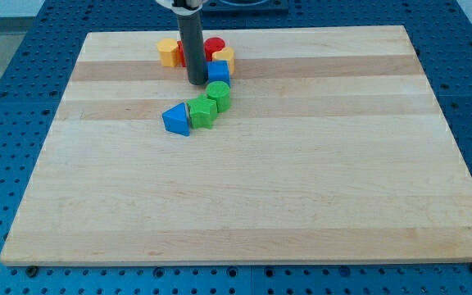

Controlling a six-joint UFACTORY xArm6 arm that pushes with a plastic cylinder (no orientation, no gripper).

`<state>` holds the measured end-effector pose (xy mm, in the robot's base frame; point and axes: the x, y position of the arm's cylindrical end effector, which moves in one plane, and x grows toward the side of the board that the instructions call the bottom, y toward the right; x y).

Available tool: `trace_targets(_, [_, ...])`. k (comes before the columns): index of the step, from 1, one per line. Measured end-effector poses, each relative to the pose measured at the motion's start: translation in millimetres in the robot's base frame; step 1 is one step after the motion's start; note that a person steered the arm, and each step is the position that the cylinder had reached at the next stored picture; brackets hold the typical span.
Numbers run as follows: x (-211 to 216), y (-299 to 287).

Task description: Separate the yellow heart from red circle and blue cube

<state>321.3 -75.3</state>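
Note:
The yellow heart (225,56) lies near the view's top, touching the red circle (213,46) at its upper left and the blue cube (219,71) just below it. My rod comes down from the top edge. My tip (197,83) rests on the board just left of the blue cube, below the red circle, which the rod partly hides.
A yellow hexagon-like block (169,52) and a red block (182,54), mostly hidden behind the rod, lie left of the rod. Two green blocks (218,93) (201,111) and a blue triangle (176,119) trail down to the left. The wooden board (244,205) sits on a blue surface.

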Motion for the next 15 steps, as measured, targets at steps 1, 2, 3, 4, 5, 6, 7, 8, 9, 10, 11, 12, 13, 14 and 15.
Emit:
trace_targets(1, [0.0, 5.3])
trace_targets(2, [0.0, -12.0])
trace_targets(3, [10.1, -70.1])
trace_targets(4, [80.2, -96.9])
trace_targets(5, [157.3, -93.2])
trace_targets(6, [184.7, -72.0])
trace_targets(7, [153.1, -88.8])
trace_targets(8, [106.2, -87.3])
trace_targets(9, [76.7, -80.2])
trace_targets(10, [41.6, -54.8])
trace_targets(11, [1.7, -46.2])
trace_targets(12, [-26.9, -44.2])
trace_targets(13, [-31.5, -19.4])
trace_targets(14, [-21.8, 3.8])
trace_targets(15, [-21.8, 13.9])
